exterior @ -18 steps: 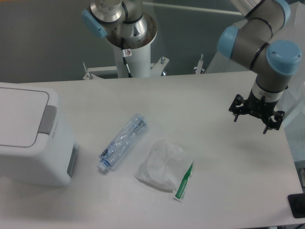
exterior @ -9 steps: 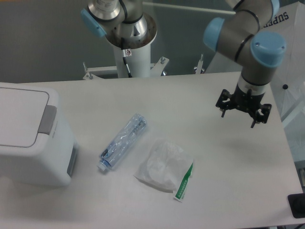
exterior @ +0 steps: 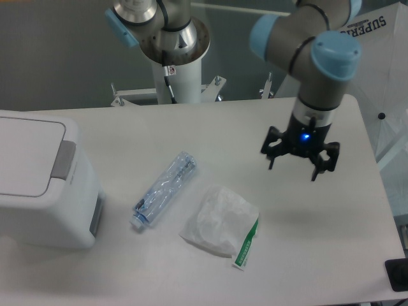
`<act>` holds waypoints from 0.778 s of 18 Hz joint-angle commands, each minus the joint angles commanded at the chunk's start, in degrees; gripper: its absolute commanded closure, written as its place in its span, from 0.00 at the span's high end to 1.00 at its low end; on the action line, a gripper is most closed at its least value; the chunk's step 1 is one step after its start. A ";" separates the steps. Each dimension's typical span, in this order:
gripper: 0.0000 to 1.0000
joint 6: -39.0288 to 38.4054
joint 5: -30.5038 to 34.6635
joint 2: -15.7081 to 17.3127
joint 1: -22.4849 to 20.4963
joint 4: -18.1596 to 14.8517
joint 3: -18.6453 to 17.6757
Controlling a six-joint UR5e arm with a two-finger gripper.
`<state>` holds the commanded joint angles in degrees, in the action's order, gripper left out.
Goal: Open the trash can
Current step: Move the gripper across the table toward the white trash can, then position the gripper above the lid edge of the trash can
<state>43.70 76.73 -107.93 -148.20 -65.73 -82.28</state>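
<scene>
The trash can (exterior: 38, 182) is a large white boxy bin at the left edge of the table, lid down, with a grey tab button (exterior: 62, 160) on its top right edge and another on its right side. My gripper (exterior: 292, 167) hangs above the right middle of the table, far right of the trash can. Its fingers are spread apart and hold nothing.
A crushed clear plastic bottle (exterior: 164, 188) lies in the middle of the table. A white plastic bag with green print (exterior: 220, 226) lies just right of it. My arm's base (exterior: 172, 44) stands behind the table. A dark object (exterior: 396, 274) sits at the right edge.
My gripper has moved left and slightly toward the table's middle, closer to the bag and bottle. The trash can, bottle and bag have not moved.
</scene>
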 joint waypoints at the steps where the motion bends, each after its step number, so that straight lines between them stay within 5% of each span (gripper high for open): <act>1: 1.00 -1.59 -0.35 -0.18 1.32 -0.88 1.23; 14: 1.00 -27.09 -8.70 2.10 15.21 -1.94 3.97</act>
<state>16.62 68.03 -105.82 -132.99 -67.67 -78.31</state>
